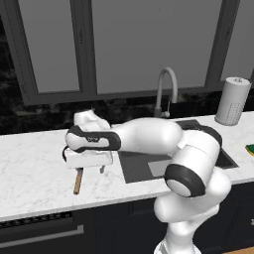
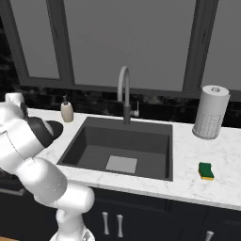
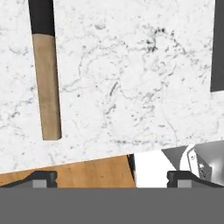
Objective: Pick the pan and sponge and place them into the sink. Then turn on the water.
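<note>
A: Room round the sink [image 2: 162, 141]?

B: It's cut into the white marble counter [image 1: 34, 168]. Bare marble w/ open room on the side away from the arm, where the sponge [image 2: 205, 171] lies flat near the counter's front edge, well apart from the basin. Paper towel roll [image 2: 211, 112] stands upright behind the sponge, by the back wall. Gooseneck faucet [image 2: 124, 92] is behind the basin at mid rim, soap bottle [image 2: 67, 110] near the back corner on the arm's side. Basin has just the lighter sq patch on its floor.

A: Pan?

B: On the counter beside the sink, on the arm's side. In left base view just the wooden handle [image 1: 78, 180] pokes out from under the hand; the bowl is hidden by the arm. Long axis runs roughly front-to-back, free end pointing at the counter's front edge, stopping short of it. Hand view: the handle [image 3: 47, 85] runs straight, black stub at the far end, cut wood end nearer the edge.

A: Gripper?

B: The gripper [image 3: 111, 177] has jaws spread about as wide as they go, nothing between them, touching nothing. It hangs above the counter's front edge; the handle sits off to one side of the tips, not between them. Sink's corner is just visible at the opposite side.
</note>
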